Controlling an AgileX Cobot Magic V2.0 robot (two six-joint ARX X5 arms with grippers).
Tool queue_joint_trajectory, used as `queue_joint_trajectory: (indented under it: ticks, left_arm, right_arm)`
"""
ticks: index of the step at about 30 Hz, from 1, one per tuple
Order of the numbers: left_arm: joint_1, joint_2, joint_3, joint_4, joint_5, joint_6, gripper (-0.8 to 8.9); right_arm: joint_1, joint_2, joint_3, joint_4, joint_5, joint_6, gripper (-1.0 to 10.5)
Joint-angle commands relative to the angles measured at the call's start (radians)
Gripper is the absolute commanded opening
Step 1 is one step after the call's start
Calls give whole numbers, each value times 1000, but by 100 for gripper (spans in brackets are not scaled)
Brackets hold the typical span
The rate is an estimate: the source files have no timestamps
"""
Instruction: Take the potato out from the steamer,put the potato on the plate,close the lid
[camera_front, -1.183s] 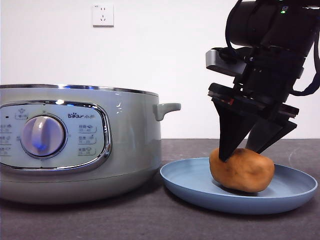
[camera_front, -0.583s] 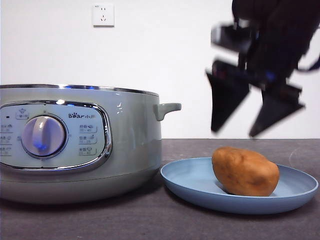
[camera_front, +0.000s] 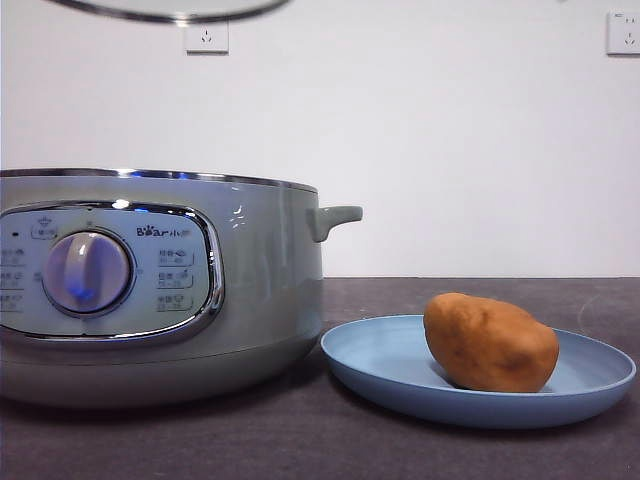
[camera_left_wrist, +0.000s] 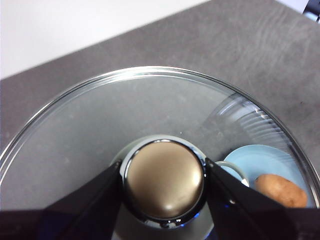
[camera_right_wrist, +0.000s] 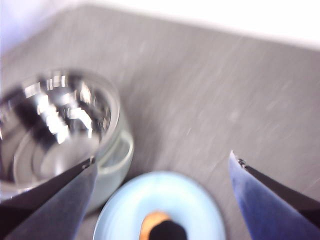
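Observation:
The orange-brown potato (camera_front: 490, 342) lies on the light-blue plate (camera_front: 380, 370), right of the grey-green steamer (camera_front: 250, 280). Only the chrome rim of the glass lid (camera_front: 170, 10) shows at the top of the front view, high above the steamer. In the left wrist view my left gripper (camera_left_wrist: 164, 180) is shut on the lid's knob (camera_left_wrist: 164, 165), and the plate (camera_left_wrist: 250, 162) and potato (camera_left_wrist: 282, 190) show through the glass. My right gripper (camera_right_wrist: 162, 159) is open and empty, high above the plate (camera_right_wrist: 125, 215) and the open steamer (camera_right_wrist: 60, 130); that view is blurred.
The steamer's side handle (camera_front: 335, 217) sticks out toward the plate. Its control panel with a round dial (camera_front: 87, 272) faces the front camera. Two wall sockets (camera_front: 206, 30) (camera_front: 622, 33) sit on the white wall behind the dark grey table (camera_front: 300, 440).
The right gripper let go of the potato, rose and left the front view. The potato settled on the plate. The lid's rim has come into the top of the front view.

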Motion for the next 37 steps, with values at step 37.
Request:
queue_joint_trajectory:
  ticks: [37]
  left_arm:
    - [-10,56,-411,254,3,-46,-9]
  right_arm:
    - [0,-148,2,-37,119,20,438]
